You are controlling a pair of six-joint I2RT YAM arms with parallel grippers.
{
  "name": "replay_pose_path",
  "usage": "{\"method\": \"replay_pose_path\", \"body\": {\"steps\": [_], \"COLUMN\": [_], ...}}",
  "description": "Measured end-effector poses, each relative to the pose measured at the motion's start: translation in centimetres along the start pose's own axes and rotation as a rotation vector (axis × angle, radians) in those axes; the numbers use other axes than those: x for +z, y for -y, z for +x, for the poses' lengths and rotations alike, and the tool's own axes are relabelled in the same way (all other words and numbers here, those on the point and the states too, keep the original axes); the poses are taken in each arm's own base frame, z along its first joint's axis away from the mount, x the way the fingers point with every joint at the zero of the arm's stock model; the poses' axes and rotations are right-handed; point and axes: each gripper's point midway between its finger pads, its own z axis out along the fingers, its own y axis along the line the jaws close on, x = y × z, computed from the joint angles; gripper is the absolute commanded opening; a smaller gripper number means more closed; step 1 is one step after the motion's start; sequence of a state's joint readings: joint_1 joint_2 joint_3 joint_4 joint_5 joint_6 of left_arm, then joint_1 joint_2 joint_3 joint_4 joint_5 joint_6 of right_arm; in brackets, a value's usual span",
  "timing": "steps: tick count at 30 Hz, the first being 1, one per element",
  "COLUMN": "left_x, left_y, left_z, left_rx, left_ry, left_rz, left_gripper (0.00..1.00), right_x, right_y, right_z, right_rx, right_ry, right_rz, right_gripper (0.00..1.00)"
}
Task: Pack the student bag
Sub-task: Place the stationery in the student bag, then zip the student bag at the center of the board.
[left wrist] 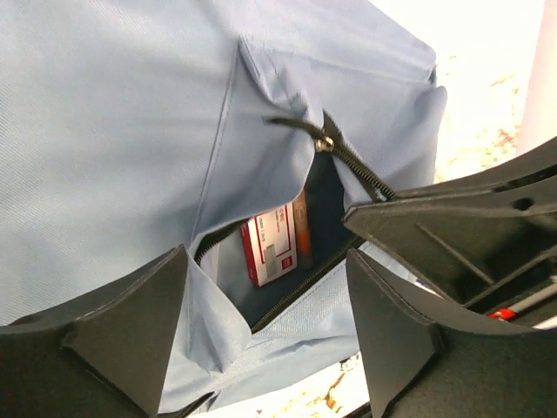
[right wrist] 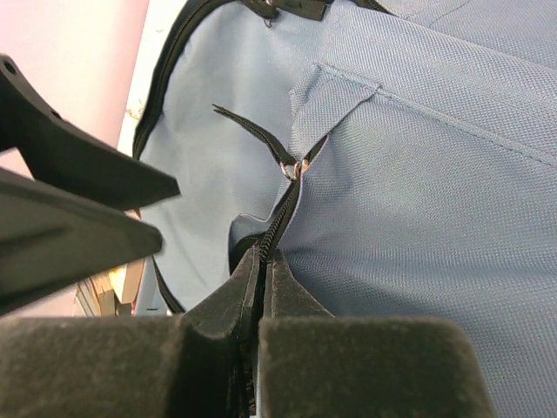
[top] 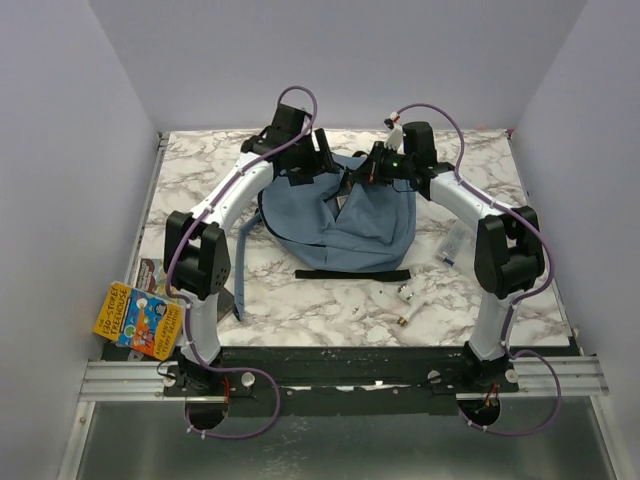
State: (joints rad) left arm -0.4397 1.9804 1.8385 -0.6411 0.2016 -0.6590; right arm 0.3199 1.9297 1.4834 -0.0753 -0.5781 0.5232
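The dusty-blue student bag lies in the middle of the marble table, its top toward the far side. My left gripper hovers over the middle of the bag's far edge. In the left wrist view its jaws stand open over the unzipped pocket mouth, gripping nothing. A red-and-white box and an orange stick lie inside the pocket. My right gripper is shut on the bag's zipper edge, just below the zipper pull, holding that side of the opening up.
A colourful book hangs over the table's near left corner. A black strap lies in front of the bag. Two small white tubes and a clear packet lie to the right, near the right arm.
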Motion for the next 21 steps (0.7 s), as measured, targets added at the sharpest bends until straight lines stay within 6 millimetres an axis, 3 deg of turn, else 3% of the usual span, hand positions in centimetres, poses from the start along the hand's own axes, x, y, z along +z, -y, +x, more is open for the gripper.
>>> {"method": "replay_pose_path", "body": {"steps": [6, 8, 10, 14, 16, 21], "left_x": [-1.5, -1.6, -1.4, 0.6, 1.5, 2.7], "left_y": [0.3, 0.9, 1.8, 3.1, 2.7, 0.4], "left_z": [-3.8, -4.6, -5.4, -6.5, -6.0, -4.2], "left_rx": [-0.042, -0.045, -0.047, -0.068, -0.091, -0.126], "left_ry": [0.054, 0.059, 0.056, 0.027, 0.0, -0.053], "left_rz": [0.087, 0.124, 0.174, 0.268, 0.269, 0.234], "left_gripper": [0.87, 0.87, 0.8, 0.78, 0.79, 0.87], "right_x": [0.0, 0.0, 0.0, 0.1, 0.1, 0.4], "right_y": [0.0, 0.0, 0.1, 0.1, 0.2, 1.0], "right_z": [0.0, 0.0, 0.1, 0.1, 0.1, -0.1], "right_rx": [0.0, 0.0, 0.001, 0.001, -0.003, -0.051], "right_ry": [0.0, -0.001, -0.002, -0.002, -0.003, -0.01], "right_rz": [0.0, 0.001, 0.001, 0.002, 0.004, 0.042], "right_gripper": [0.01, 0.01, 0.01, 0.02, 0.08, 0.39]}}
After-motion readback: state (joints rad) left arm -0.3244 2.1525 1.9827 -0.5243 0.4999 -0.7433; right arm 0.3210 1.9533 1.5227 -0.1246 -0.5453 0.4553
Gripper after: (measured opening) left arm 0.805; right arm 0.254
